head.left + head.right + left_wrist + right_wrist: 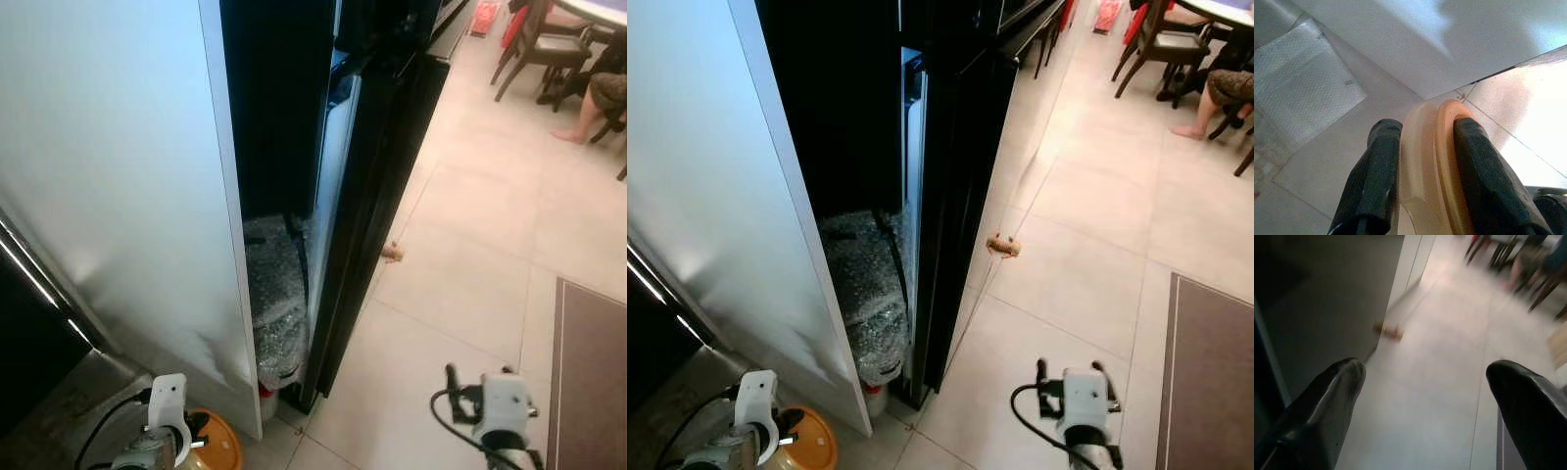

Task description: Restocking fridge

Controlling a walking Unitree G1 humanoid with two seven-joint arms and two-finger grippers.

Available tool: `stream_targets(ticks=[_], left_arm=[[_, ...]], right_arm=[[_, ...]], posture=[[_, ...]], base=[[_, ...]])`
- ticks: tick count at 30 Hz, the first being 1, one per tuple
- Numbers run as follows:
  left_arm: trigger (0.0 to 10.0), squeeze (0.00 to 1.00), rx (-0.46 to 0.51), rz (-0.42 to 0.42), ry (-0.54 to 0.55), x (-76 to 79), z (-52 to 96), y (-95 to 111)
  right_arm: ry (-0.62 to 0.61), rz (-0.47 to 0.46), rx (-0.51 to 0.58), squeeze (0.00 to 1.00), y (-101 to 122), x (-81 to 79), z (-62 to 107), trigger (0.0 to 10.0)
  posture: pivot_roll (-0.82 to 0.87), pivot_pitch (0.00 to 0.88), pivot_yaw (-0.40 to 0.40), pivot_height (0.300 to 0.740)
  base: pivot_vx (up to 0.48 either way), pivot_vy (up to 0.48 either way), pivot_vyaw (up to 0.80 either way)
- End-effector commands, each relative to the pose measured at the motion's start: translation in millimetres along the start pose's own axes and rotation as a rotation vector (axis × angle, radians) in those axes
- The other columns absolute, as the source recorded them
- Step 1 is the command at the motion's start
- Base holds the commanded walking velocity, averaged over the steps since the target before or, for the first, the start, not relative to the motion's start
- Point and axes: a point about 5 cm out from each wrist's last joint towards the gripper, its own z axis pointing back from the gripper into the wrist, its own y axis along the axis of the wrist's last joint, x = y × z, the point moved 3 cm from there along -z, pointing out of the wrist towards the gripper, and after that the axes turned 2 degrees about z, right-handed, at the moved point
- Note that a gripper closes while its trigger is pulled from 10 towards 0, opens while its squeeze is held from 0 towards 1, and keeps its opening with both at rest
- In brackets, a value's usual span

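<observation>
The black fridge [377,166] stands ahead with its door slightly ajar, next to a tall pale panel [118,176]. In the dark gap between them, low down, sits a bundle in bubble wrap [276,313]. At the bottom left, my left gripper [1422,132] is shut on a translucent container with an orange lid [1447,161], held low near the panel's foot [217,446]. My right gripper [1425,377] is open, its fingers wide apart over the bare floor. Its white wrist [505,403] shows at the bottom right.
A small brown object [392,253] lies on the pale floor tiles beside the fridge. A dark rug [593,372] covers the floor at the right. Wooden chairs [549,49] and a seated person's leg [598,98] are at the far right.
</observation>
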Motion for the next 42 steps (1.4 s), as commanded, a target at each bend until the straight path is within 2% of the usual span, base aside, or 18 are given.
stream_targets(ticks=[1,3,6,11,15,25,30,36,37,38,42], left_arm=[[10.0,0.0,-0.026,0.003,0.0,2.6,-0.3,-5.5],[10.0,0.0,-0.023,0.006,0.001,3.3,-0.5,-4.8],[10.0,0.0,-0.022,0.006,0.002,4.0,-0.7,-4.1],[10.0,0.0,-0.021,0.006,0.004,4.1,-0.9,-3.4],[10.0,0.0,-0.015,-0.005,0.016,0.7,-0.8,0.7],[10.0,0.0,-0.022,-0.029,0.027,-2.9,-0.7,3.7],[10.0,0.0,-0.024,-0.044,0.025,-3.5,-0.9,6.1],[10.0,0.0,-0.018,-0.041,0.022,-0.8,-1.4,7.5],[10.0,0.0,-0.017,-0.041,0.021,-0.4,-1.5,7.8],[10.0,0.0,-0.017,-0.041,0.021,0.1,-1.6,7.9],[10.0,0.0,-0.013,-0.033,0.02,1.9,-1.9,7.7]], right_arm=[[0.02,-0.016,0.065,0.0,12.1,-6.1,2.8,10.0],[0.062,-0.078,0.102,0.0,25.5,-17.3,6.4,10.0],[0.078,-0.127,0.103,0.0,31.7,-19.5,6.6,10.0],[0.092,-0.125,0.138,0.0,41.3,-21.0,3.5,10.0],[0.137,-0.099,0.273,0.0,91.6,-18.7,-8.3,10.0],[0.283,-0.119,0.364,0.0,130.6,-34.7,-4.0,10.0],[0.334,-0.145,0.343,0.0,135.3,-39.2,-2.1,10.0],[0.357,-0.173,0.287,0.0,128.3,-38.0,-10.2,10.0],[0.359,-0.173,0.283,0.31,128.4,-37.0,-12.3,10.0],[0.364,-0.172,0.283,1.0,128.7,-36.2,-14.6,10.0],[0.361,-0.165,0.271,1.0,130.1,-33.4,-22.1,10.0]], posture=[[-0.1,0.0,-0.079,0.74],[-0.1,0.0,-0.078,0.74],[-0.09,0.0,-0.077,0.74],[-0.09,0.0,-0.075,0.74],[-0.12,0.0,-0.054,0.74],[-0.15,0.0,-0.031,0.74],[-0.16,0.0,-0.021,0.74],[-0.15,0.0,-0.028,0.74],[-0.15,0.0,-0.028,0.74],[-0.15,0.0,-0.031,0.74],[-0.15,0.0,-0.041,0.74]], base=[[0.0,0.0,0.0],[0.0,0.0,0.0],[0.0,0.0,0.0],[0.0,0.0,0.0],[0.0,0.0,0.0],[0.0,0.0,0.0],[0.0,0.0,0.0],[0.0,0.0,0.0],[0.0,0.0,0.0],[0.0,0.0,0.0],[0.0,0.0,0.0]])
